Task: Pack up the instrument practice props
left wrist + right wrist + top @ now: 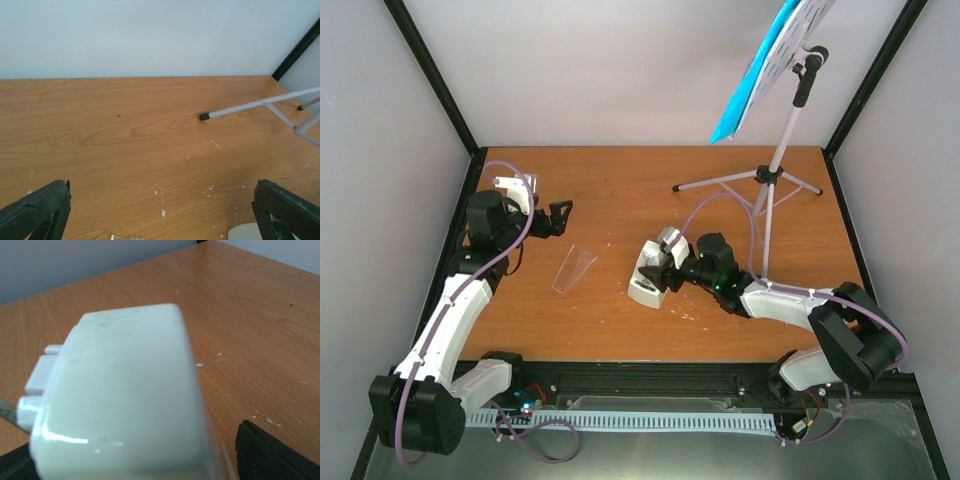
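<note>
Metronome (120, 390) between spread right fingers (272, 455); left fingers (35, 212) spread; clear cover (574, 269), stand (768, 176) nearby

You are looking at a wooden worktop (620, 190) carrying scattered white specks (163, 213). The white metronome (642, 288) is standing upright near its middle, the clear cover (574, 269) is lying apart to its left, and the music stand (790, 135) is standing on tripod legs at the far right.
</note>
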`<state>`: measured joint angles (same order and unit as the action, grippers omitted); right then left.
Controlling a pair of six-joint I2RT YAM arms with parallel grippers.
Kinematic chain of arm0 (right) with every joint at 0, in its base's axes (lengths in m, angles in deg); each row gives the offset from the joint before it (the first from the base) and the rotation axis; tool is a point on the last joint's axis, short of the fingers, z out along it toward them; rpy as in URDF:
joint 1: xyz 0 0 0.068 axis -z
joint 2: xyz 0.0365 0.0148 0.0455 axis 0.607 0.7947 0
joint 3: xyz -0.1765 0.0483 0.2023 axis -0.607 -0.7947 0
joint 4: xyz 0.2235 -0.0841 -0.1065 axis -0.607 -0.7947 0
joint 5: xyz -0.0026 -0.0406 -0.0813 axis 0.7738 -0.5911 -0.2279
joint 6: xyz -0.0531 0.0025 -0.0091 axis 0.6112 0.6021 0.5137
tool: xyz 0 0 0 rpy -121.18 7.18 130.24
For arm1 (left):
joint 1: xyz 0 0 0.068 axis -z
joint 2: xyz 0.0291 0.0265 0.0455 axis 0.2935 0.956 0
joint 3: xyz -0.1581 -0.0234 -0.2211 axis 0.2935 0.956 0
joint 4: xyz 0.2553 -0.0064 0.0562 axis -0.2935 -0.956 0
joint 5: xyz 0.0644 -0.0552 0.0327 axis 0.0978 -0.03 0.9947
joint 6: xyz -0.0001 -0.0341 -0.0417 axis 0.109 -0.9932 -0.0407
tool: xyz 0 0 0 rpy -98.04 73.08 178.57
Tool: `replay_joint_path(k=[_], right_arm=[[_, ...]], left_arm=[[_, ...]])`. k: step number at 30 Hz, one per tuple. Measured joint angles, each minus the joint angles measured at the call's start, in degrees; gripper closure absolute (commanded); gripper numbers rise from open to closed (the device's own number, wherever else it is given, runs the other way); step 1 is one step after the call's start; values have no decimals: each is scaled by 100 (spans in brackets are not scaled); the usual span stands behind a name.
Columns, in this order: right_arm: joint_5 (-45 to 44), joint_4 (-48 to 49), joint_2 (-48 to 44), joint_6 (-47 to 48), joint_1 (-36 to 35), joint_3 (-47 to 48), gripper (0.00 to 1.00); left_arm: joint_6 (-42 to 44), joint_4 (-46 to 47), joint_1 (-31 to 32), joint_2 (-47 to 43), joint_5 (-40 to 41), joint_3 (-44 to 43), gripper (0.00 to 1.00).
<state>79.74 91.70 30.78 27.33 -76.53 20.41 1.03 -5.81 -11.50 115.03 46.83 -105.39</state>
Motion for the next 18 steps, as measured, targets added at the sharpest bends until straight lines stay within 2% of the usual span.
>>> replay_joint_path(k=[7, 12, 18], right_arm=[[15, 138, -11, -37, 0, -92, 31], [11, 225, -20, -76, 0, -138, 35], [28, 302, -17, -120, 0, -179, 36]], left_arm=[[70, 125, 92, 74, -494, 39, 5], [111, 66, 673, 492, -643, -66, 10], [39, 151, 1062, 901, -1692, -195, 14]])
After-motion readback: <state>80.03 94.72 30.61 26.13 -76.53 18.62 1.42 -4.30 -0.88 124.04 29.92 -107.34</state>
